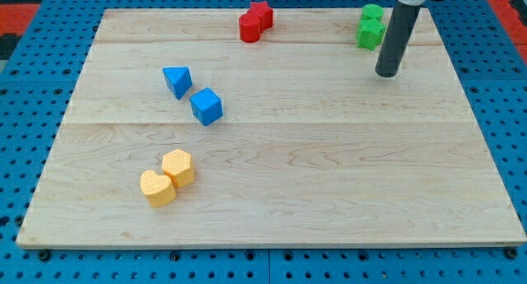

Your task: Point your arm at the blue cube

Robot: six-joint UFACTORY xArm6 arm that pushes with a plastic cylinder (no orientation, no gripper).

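The blue cube point(207, 106) lies on the wooden board point(329, 177), left of the middle. A blue triangular block point(177, 80) sits just up and left of it, close beside it. My tip point(387, 73) is at the upper right of the board, far to the right of the blue cube and a little higher in the view. The rod stands just right of and below the green blocks.
Two red blocks point(255, 22), one a star, sit together at the top centre. Two green blocks point(370, 26) sit at the top right next to the rod. Two yellow blocks, a hexagon point(178, 166) and a heart point(156, 188), touch at the lower left.
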